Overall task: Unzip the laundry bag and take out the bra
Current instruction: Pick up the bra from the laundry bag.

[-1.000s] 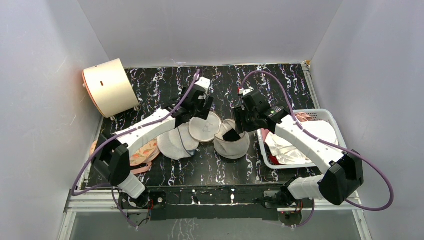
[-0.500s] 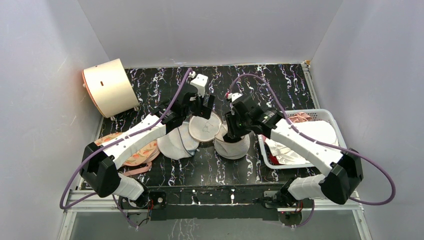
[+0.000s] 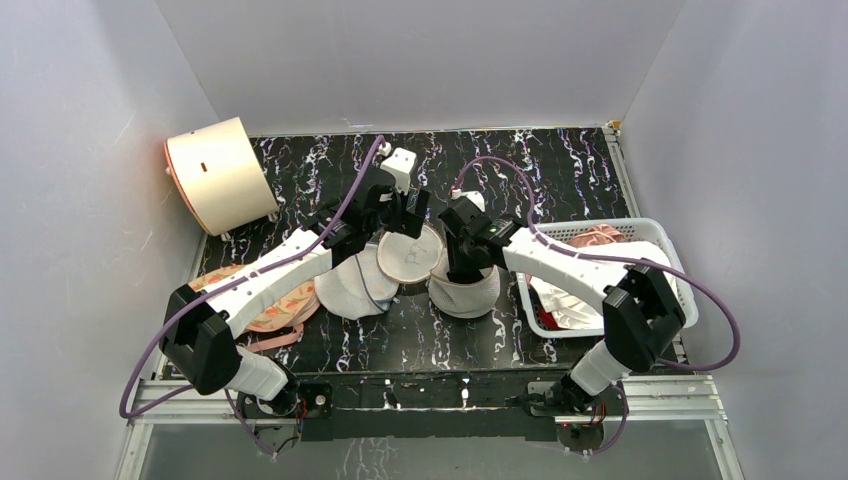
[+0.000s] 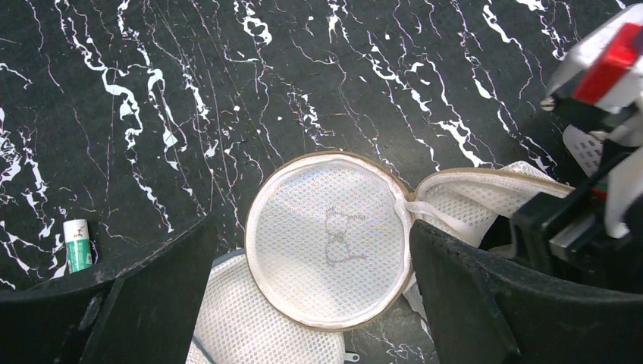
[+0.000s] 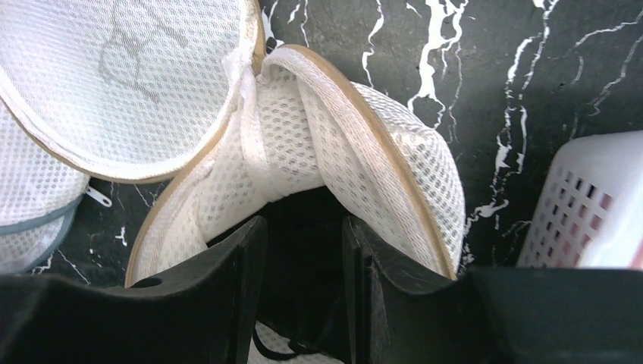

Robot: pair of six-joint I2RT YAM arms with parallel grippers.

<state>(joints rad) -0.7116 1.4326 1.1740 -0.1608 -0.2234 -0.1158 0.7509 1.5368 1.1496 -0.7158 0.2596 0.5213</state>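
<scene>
The cream mesh laundry bag lies unzipped at the table's middle. Its round lid [image 3: 408,256], with the black line drawing [image 4: 336,236], is flipped open to the left of its body [image 3: 468,293]. My left gripper [image 3: 400,222] hovers above the lid, jaws wide open and empty [image 4: 311,227]. My right gripper [image 3: 462,258] points down into the bag's mouth [image 5: 303,227]. Its jaws stand a little apart with dark fabric between them. Only black parts of the bra [image 5: 274,350] show inside the bag; its cups are hidden.
A white mesh dome bag [image 3: 350,285] lies under the lid's left edge. A peach bra [image 3: 275,305] lies further left. A white basket [image 3: 620,224] of laundry stands right of the bag. A cream drum [image 3: 215,175] stands back left. A small green-white tube [image 4: 77,244] lies nearby.
My right arm has swung left and its gripper has come down into the open bag. My left gripper shifted slightly back over the lid, then held still.
</scene>
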